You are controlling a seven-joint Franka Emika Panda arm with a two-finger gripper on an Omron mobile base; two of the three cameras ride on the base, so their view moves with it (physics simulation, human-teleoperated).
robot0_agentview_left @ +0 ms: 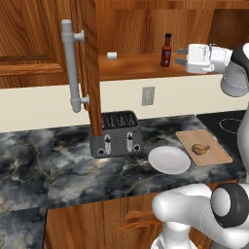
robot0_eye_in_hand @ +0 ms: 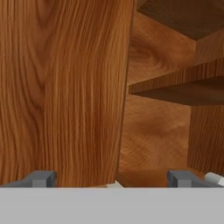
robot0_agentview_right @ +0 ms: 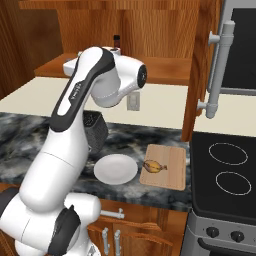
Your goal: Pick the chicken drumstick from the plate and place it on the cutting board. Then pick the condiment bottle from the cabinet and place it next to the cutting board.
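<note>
Deeper in than the gripper [robot0_agentview_left: 181, 56], on the shelf of the cabinet [robot0_agentview_left: 131, 65], stands the condiment bottle [robot0_agentview_left: 166, 50], upright and off to one side of the fingertips, near but not touching them. The gripper is wide open and holds nothing; its two dark finger tips [robot0_eye_in_hand: 43, 178] stand far apart at the bottom of the hand view, with only wood grain and a shelf edge beyond them.

Well below the gripper, on the counter [robot0_agentview_left: 58, 160], the chicken drumstick [robot0_agentview_left: 200, 149] already lies on the cutting board [robot0_agentview_left: 214, 154], and the plate [robot0_agentview_left: 168, 159] sits bare just beside the board. So the first half looks done, and the bottle is the step in hand.

The risk, as I judge it, is a knock: the bottle is tall and narrow, and the hand camera does not have it in view, so one finger could strike it and tip it or push it deeper. The open cabinet door [robot0_agentview_left: 90, 73] lies farther off on that side; a wide swing could clip it.

Count: one bottle, one small white cylinder [robot0_agentview_left: 112, 55], one drumstick, one plate, one board, one toaster [robot0_agentview_left: 116, 133].
</note>
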